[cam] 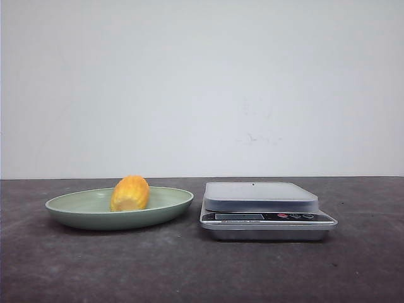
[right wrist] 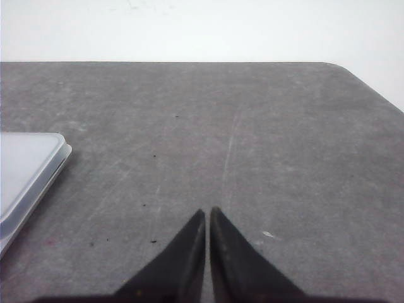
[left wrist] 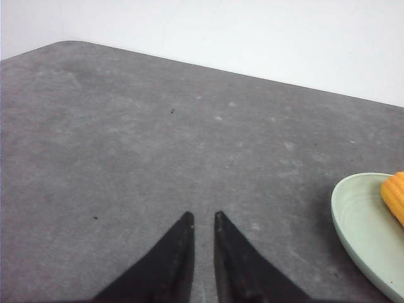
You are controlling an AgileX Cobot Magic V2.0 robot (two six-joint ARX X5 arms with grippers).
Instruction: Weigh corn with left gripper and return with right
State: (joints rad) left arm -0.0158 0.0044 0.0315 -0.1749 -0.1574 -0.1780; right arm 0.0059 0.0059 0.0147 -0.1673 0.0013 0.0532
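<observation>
The corn [cam: 130,193], a stubby yellow-orange cob, lies in a pale green plate [cam: 69,211] on the left of the dark table. Neither arm shows in the front view. The left wrist view has my left gripper [left wrist: 202,214] low over bare table, its black fingers almost together with only a narrow slit and nothing between them. The plate [left wrist: 353,218] and one end of the corn [left wrist: 394,197] sit off to one side of it, well apart. My right gripper [right wrist: 207,210] is shut and empty over bare table.
A silver kitchen scale [cam: 265,218] with a flat pan stands just right of the plate; its corner [right wrist: 28,170] shows beside the right gripper. A white wall backs the table. The table's rounded corner [right wrist: 341,68] lies beyond the right gripper.
</observation>
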